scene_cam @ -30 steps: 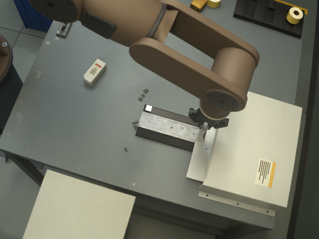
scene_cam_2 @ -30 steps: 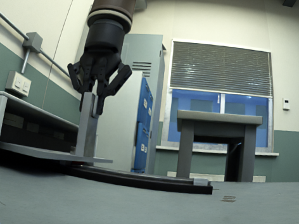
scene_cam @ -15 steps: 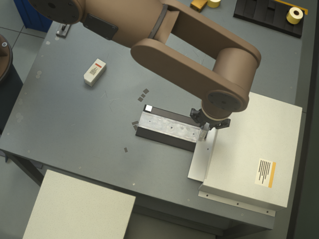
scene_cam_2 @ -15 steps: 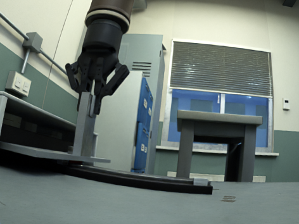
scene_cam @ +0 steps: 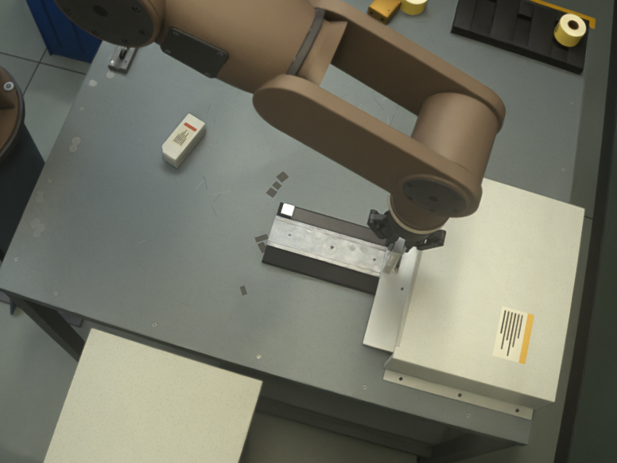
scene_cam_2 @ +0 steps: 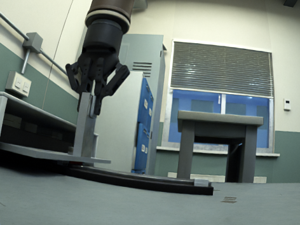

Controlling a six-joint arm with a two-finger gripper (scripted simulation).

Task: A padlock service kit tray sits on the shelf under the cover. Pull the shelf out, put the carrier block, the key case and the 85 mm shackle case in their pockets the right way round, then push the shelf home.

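Most of the shelf point(scene_cam: 391, 304) is hidden under the white cover point(scene_cam: 491, 294); only a pale strip of it sticks out on the cover's left side, and the kit tray is out of sight. An upright handle post point(scene_cam_2: 85, 124) stands on that strip. A long grey and black slide rail runs out on the table to the left from under the shelf, with a white square at its far end. A small white case with a red stripe point(scene_cam: 183, 139) lies far to the left. My gripper point(scene_cam: 397, 249) is at the shelf's outer end, closed on the top of the handle post.
The brown arm point(scene_cam: 349, 109) reaches across the table's middle. A pale block point(scene_cam: 149, 398) sits off the front edge at lower left. A black rack with a yellow roll point(scene_cam: 569, 30) and a yellow box point(scene_cam: 384, 9) stand at the far edge. Small dark patches point(scene_cam: 276, 184) dot the table.
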